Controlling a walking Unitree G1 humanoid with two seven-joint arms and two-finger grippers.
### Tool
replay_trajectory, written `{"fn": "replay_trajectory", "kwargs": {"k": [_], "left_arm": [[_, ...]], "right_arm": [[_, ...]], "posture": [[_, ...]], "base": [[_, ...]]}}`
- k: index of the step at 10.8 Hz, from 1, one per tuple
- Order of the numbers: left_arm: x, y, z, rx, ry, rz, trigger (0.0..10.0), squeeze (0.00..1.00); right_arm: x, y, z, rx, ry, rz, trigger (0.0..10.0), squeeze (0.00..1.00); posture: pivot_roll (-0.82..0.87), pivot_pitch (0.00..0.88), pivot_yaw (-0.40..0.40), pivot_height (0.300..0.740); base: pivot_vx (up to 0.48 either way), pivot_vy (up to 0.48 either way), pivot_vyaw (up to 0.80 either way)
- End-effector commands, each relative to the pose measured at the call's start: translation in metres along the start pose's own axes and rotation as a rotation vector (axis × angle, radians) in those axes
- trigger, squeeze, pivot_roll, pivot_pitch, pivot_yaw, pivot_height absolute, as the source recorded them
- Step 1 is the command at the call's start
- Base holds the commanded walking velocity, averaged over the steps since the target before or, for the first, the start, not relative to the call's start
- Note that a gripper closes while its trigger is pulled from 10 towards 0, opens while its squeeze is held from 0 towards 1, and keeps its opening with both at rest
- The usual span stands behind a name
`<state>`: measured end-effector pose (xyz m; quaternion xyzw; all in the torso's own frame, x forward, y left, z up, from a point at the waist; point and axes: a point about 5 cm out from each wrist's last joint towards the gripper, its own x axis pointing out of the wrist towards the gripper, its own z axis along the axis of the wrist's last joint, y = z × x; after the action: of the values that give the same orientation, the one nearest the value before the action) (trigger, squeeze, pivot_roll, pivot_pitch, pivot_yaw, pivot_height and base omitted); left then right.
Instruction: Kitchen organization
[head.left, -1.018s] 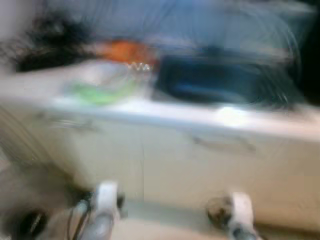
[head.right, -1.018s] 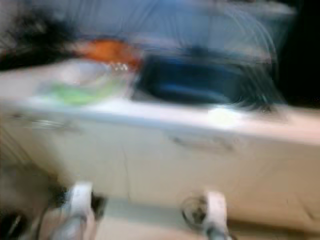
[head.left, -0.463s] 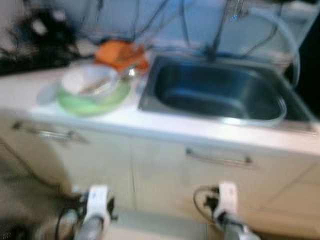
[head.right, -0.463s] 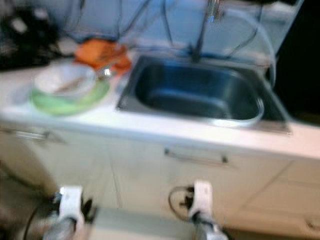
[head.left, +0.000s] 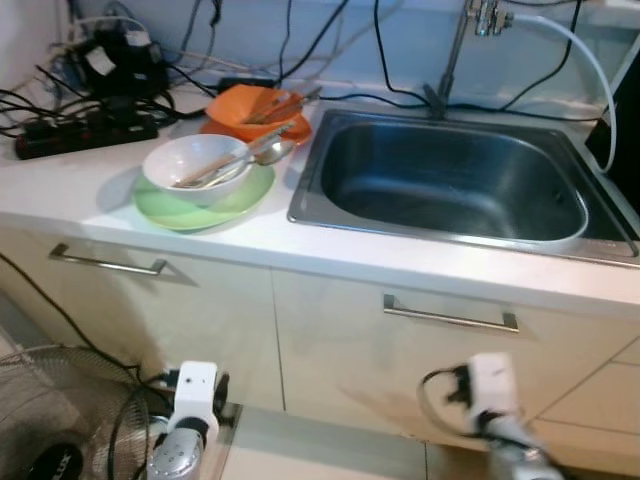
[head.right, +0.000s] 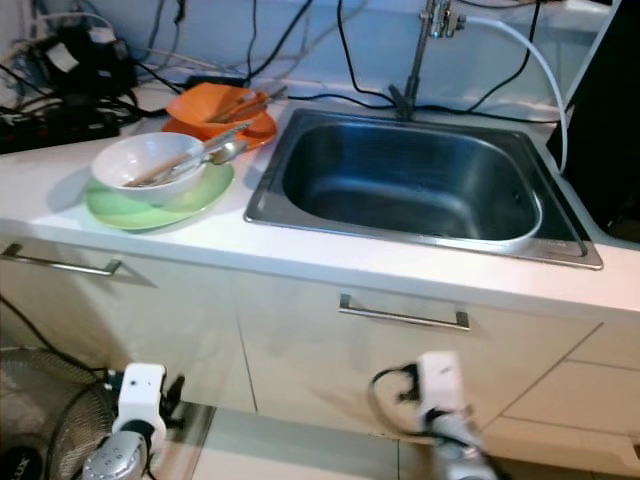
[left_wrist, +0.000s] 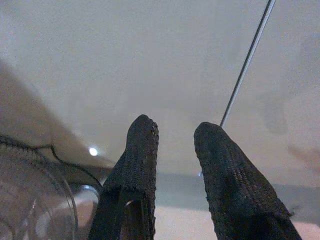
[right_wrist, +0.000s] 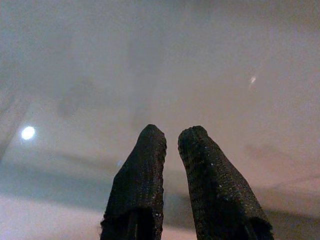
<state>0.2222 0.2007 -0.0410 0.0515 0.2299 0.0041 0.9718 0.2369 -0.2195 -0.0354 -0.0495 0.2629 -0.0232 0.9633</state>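
Observation:
A white bowl (head.left: 195, 168) holding chopsticks and a spoon sits on a green plate (head.left: 208, 208) on the white counter. Behind it, an orange bowl (head.left: 255, 106) with utensils rests on an orange plate. To their right is an empty steel sink (head.left: 450, 185) with a tap (head.left: 455, 55) behind it. Both arms hang low in front of the cabinet, the left arm (head.left: 190, 395) and the right arm (head.left: 490, 385). My left gripper (left_wrist: 175, 131) is open with nothing between its fingers and faces the cabinet front. My right gripper (right_wrist: 172, 132) has its fingers nearly together, empty.
A power strip (head.left: 80, 130) and tangled black cables lie at the counter's back left. A floor fan (head.left: 50, 420) stands at lower left. Cabinet handles (head.left: 450, 319) jut from the doors. A white hose (head.left: 590, 55) arcs from the tap towards a dark object at right.
The view was blurred and swinging and has now settled sharp on the counter and sink. The dishes have not moved. Both arms still hang low.

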Motion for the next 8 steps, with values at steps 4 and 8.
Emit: {"fn": "replay_trajectory", "kwargs": {"k": [4,8], "left_arm": [[-0.007,0.007,0.029,0.097,-0.257,0.003,10.0,0.00],[-0.038,0.017,0.066,0.154,-0.502,0.077,10.0,0.00]], "right_arm": [[-0.007,-0.003,0.028,-0.008,-0.294,-0.019,10.0,0.00],[-0.050,-0.025,0.024,0.004,-0.457,-0.123,10.0,0.00]], "posture": [[0.19,0.004,-0.029,0.740],[0.16,0.061,-0.034,0.740]], "base": [[0.000,0.000,0.00],[0.000,0.000,0.00]]}}
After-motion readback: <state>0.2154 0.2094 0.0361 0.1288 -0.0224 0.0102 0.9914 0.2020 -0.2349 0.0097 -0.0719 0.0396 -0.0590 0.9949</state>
